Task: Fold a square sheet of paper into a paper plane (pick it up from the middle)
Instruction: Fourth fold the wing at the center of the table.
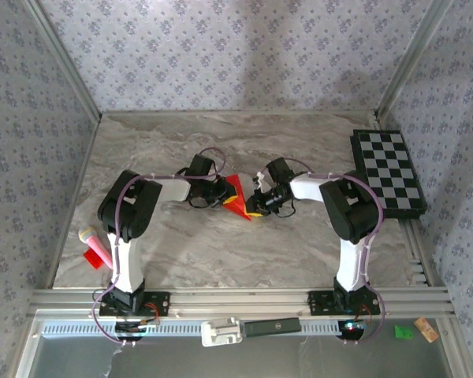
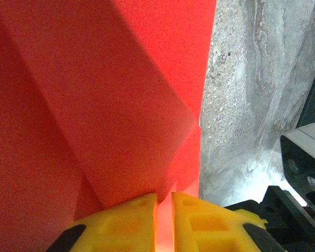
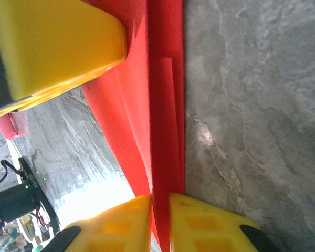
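Red paper (image 1: 236, 195), folded into a creased, pointed shape, is held near the middle of the bench (image 1: 181, 244), between the two arms. On one side the left hand (image 2: 164, 210) has its yellow fingers pinched narrow on the sheet's edge. The right hand (image 3: 160, 210) clamps the folded layers from the other side in the same way. A chequered board (image 1: 388, 173) lies along the bench's right edge, well apart.

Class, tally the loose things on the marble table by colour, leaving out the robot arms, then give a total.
Red: 2, creased bright red paper sheet, small red paper scrap
Pink: 1, pink stick with a yellow head
Black-and-white: 1, flat black-and-white chequered board
Total: 4
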Tool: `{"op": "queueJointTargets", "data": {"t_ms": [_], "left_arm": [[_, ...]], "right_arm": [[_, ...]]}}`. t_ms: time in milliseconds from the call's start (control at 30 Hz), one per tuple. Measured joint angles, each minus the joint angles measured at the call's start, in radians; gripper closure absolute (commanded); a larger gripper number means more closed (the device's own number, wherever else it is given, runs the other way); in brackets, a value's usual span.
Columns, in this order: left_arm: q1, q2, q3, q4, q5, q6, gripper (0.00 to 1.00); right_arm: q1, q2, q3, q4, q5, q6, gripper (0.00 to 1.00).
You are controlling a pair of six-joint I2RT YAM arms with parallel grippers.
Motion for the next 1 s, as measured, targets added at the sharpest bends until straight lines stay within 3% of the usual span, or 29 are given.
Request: {"op": "queueJointTargets", "data": {"t_ms": [500, 1000], "left_arm": [[0.000, 0.000, 0.003, 0.010, 0.017, 0.000, 0.77], [0.000, 0.001, 0.005, 0.033, 0.050, 0.000, 0.78]], "right_arm": [[0.000, 0.000, -0.006, 0.000, 0.008, -0.018, 0.88], [-0.003, 0.000, -0.013, 0.013, -0.004, -0.037, 0.85]]}}
